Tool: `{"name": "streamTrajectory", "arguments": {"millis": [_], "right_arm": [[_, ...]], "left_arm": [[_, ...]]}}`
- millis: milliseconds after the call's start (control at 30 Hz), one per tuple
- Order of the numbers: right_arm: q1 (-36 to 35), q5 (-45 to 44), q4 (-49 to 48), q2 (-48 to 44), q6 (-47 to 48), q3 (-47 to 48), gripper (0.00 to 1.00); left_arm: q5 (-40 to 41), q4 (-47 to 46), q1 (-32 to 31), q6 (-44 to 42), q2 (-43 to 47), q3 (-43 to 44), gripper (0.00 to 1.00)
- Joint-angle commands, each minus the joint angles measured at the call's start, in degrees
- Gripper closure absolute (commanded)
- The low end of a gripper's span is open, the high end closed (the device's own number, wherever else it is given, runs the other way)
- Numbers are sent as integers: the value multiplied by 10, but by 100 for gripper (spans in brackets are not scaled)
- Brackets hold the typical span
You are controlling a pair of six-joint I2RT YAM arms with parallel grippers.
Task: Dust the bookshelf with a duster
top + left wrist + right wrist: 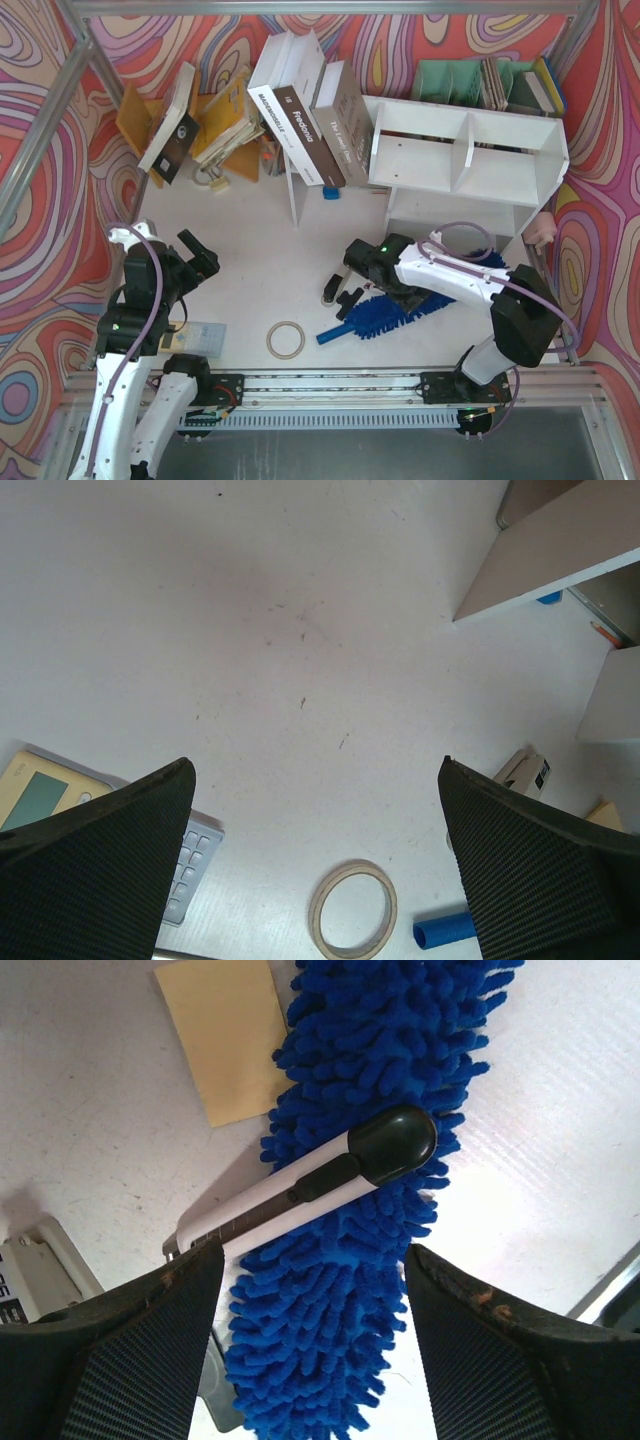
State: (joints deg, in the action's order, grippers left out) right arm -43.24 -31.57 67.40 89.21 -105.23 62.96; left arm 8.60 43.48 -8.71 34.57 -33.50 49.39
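The white two-tier bookshelf [468, 152] stands at the back right. The blue fluffy duster [392, 314] lies on the table in front of it, its slim blue handle [334, 335] pointing left. My right gripper [398, 298] is open just above the duster's head. In the right wrist view the fingers straddle the blue strands [350, 1090], the gripper [315, 1360] not closed on them. A white-and-black utility knife [300, 1192] lies across the duster. My left gripper [203, 256] is open and empty over bare table at the left, also in its wrist view [315, 865].
A tape ring [285, 340] and a calculator [198, 338] lie near the front edge. A small black-and-silver tool [336, 291] lies left of the duster. A yellow note [225, 1040] lies beside the strands. Books lean on a thin white panel [294, 190] at the back.
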Motion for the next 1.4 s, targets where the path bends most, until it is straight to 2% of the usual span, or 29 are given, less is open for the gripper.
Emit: {"name": "streamTrajectory", "arguments": {"millis": [0,300,667,800,1133,1267,1367], "right_arm": [[12,7,-27,-8,-46,-20,32],[34,13,-65,-7,-83,-54,34],[53,0,-77,18,-79,-72,40],[60,-5,-70,28,-76,-71,49],[62,-31,-59,13,-83,-77,63],[66,-38,-57,7,-89,-85,65],[68,-38,-61,8,-86,-87,63]], "left_arm": [[-1,1,-1,4,0,-10,2],[0,2,-1,4,-1,-11,2],[1,2,-1,4,-2,-10,2],[1,2,-1,4,-3,-11,2],[2,2,-1,4,-4,-11,2],[2,2,-1,4,-5,-10,2],[1,2,-1,4,-5,-10,2]]}}
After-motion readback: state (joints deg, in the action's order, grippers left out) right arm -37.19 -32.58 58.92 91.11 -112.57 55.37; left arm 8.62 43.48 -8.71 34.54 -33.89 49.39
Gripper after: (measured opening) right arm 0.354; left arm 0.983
